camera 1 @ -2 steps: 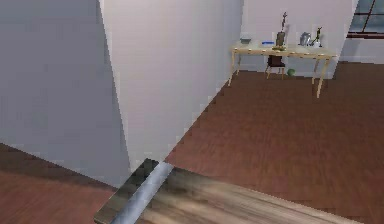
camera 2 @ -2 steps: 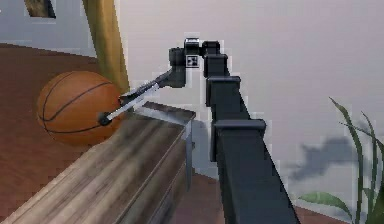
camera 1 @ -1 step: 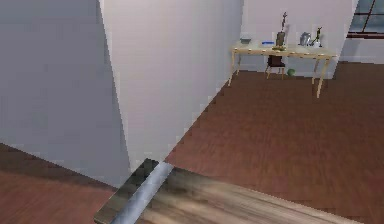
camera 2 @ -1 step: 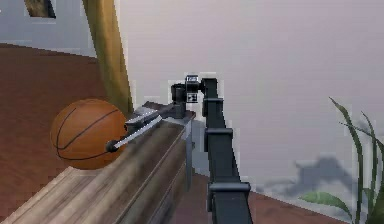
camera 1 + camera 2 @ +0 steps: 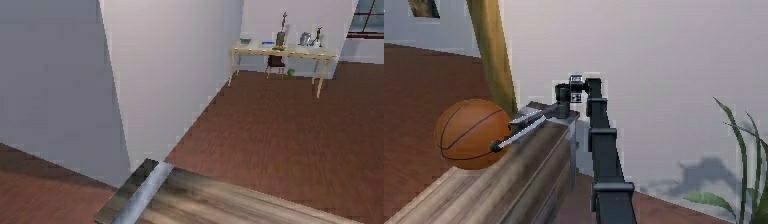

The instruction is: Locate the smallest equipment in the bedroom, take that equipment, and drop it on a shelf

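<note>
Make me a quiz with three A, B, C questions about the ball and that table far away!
1. Where is the table in the forward view?
A upper right
B lower left
C centre

2. What colour is the ball?
A blue
B orange
C green

3. How does the table stand?
A tipped over
B upside down
C upright, with things on top

Answers:
1 A: it stands far off at the upper right.
2 B: it is orange with dark lines.
3 C: its legs are on the floor and things stand on it.

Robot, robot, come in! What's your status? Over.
Gripper at basketball; can't tell if holding. Basketball by wooden top. Post stands near.
</note>
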